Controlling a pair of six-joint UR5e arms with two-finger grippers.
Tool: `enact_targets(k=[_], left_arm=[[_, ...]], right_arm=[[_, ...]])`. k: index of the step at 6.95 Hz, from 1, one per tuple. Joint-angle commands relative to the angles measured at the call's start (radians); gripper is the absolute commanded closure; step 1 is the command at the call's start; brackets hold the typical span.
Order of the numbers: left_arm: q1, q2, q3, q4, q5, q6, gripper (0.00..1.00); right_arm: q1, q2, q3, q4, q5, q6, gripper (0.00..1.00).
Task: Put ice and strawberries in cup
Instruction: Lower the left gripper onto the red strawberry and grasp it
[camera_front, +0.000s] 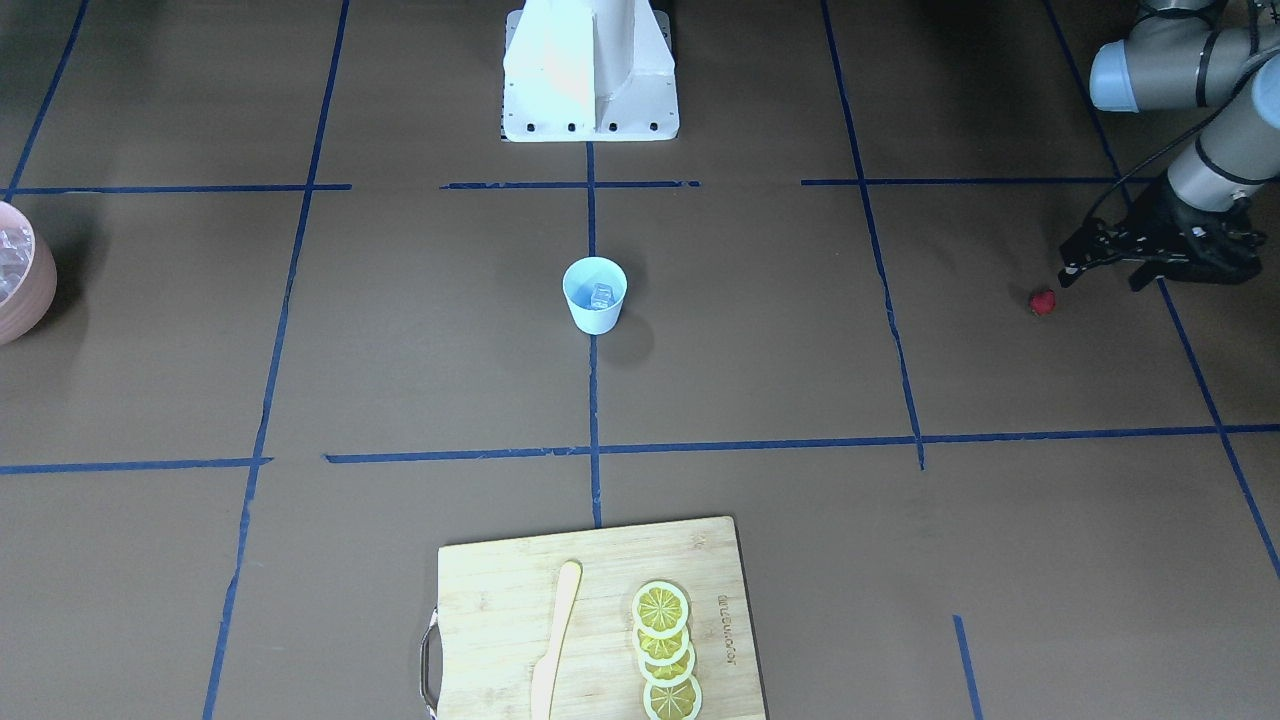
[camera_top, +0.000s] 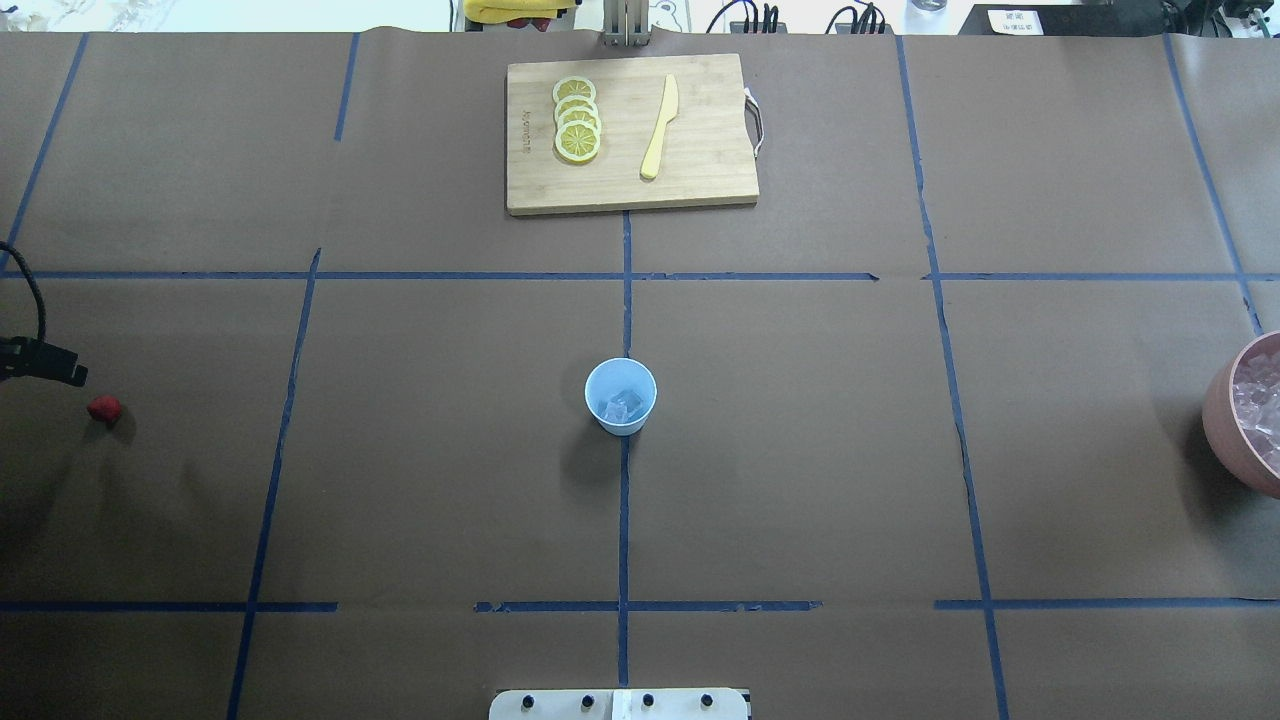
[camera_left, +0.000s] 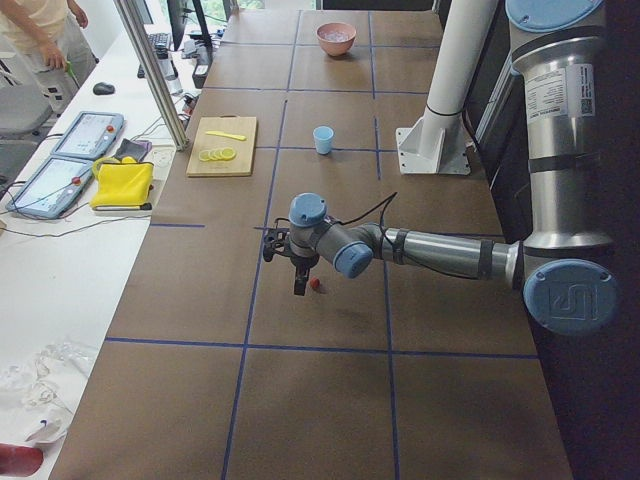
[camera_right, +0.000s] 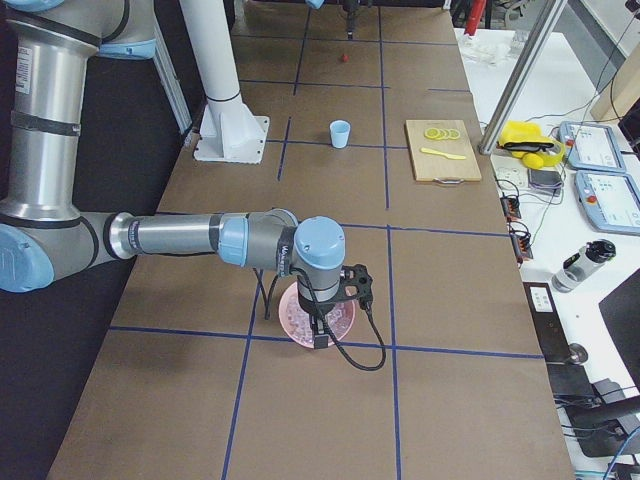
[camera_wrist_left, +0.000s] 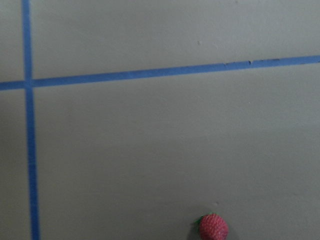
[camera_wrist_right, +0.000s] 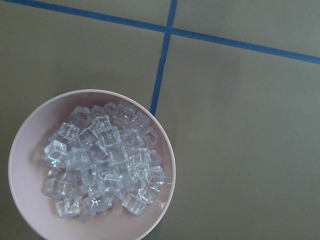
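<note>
The light blue cup (camera_front: 594, 294) stands upright at the table's middle, with a few ice cubes (camera_top: 624, 405) in it. One red strawberry (camera_front: 1043, 301) lies on the table far out on my left side; it also shows at the bottom of the left wrist view (camera_wrist_left: 214, 226). My left gripper (camera_front: 1100, 280) hovers just beside and above the strawberry, open and empty. My right gripper (camera_right: 320, 325) hangs over the pink bowl (camera_wrist_right: 25, 165), which is full of ice (camera_wrist_right: 100, 165). It shows only in the exterior right view, so I cannot tell whether it is open or shut.
A wooden cutting board (camera_top: 700, 180) lies at the far middle edge with lemon slices (camera_top: 577, 118) and a yellow knife (camera_top: 660, 125) on it. The pink bowl (camera_top: 1225, 410) sits at the table's right edge. The robot's white base (camera_front: 590, 70) stands at the near edge.
</note>
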Motion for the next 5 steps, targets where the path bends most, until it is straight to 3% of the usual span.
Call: enact_targets(k=[1, 5], left_arm=[[0.067, -0.019, 0.073, -0.111, 0.052, -0.076, 0.00], [0.099, -0.033, 0.099, -0.133, 0.050, -0.098, 0.00]], right_arm=[[0.000, -0.002, 0.000, 0.000, 0.000, -0.001, 0.01], [0.000, -0.003, -0.001, 0.000, 0.000, -0.005, 0.01]])
